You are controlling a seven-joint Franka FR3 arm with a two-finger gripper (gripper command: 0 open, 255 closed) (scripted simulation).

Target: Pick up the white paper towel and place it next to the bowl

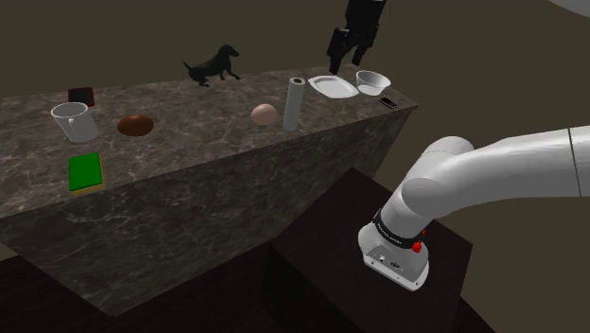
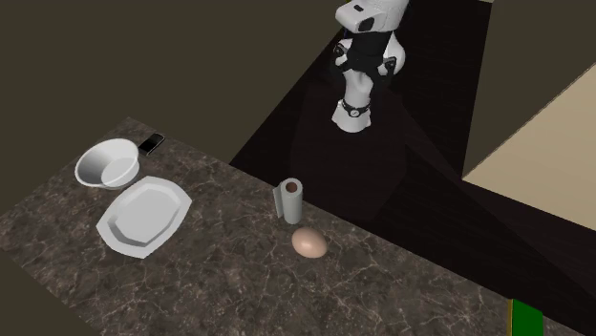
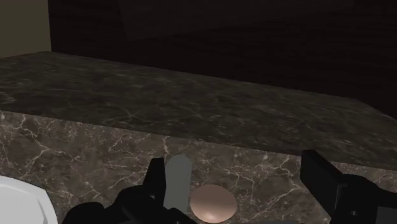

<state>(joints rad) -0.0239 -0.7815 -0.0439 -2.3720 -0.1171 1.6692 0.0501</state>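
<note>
Currently the white paper towel roll (image 1: 294,102) stands upright on the dark veined counter (image 1: 189,180), apart from the bowl (image 1: 373,82), with a white plate (image 1: 333,86) lying between them. The gripper (image 1: 348,57) hangs above the counter, fingers spread and empty.
</note>
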